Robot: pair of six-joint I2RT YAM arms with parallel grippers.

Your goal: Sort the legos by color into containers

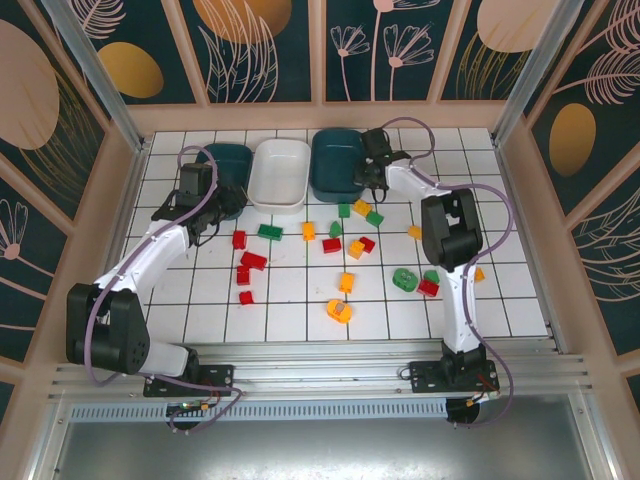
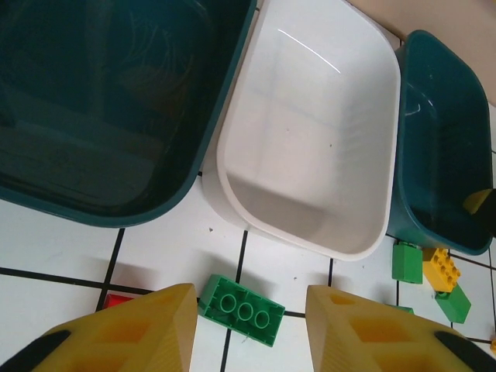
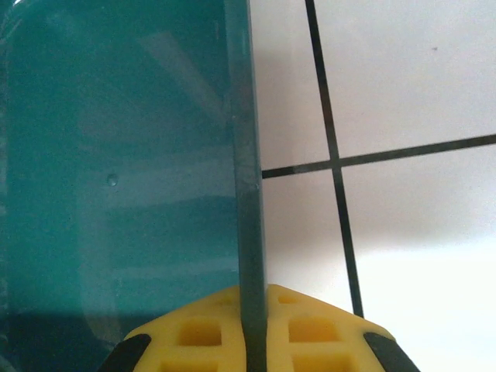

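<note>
We think the right gripper (image 3: 254, 322) is pinching the wall of the right teal tub (image 3: 116, 155) (the close view leaves little else). A tug could tip it or shove the legos (image 1: 345, 283) loose on the tiles (image 1: 290, 300). Our left gripper (image 2: 249, 302) hangs wide over a green brick (image 2: 242, 311).

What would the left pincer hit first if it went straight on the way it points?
Probably the green brick on the tile just ahead of the open left pincer, with the white tub beyond; depth is unclear.
</note>
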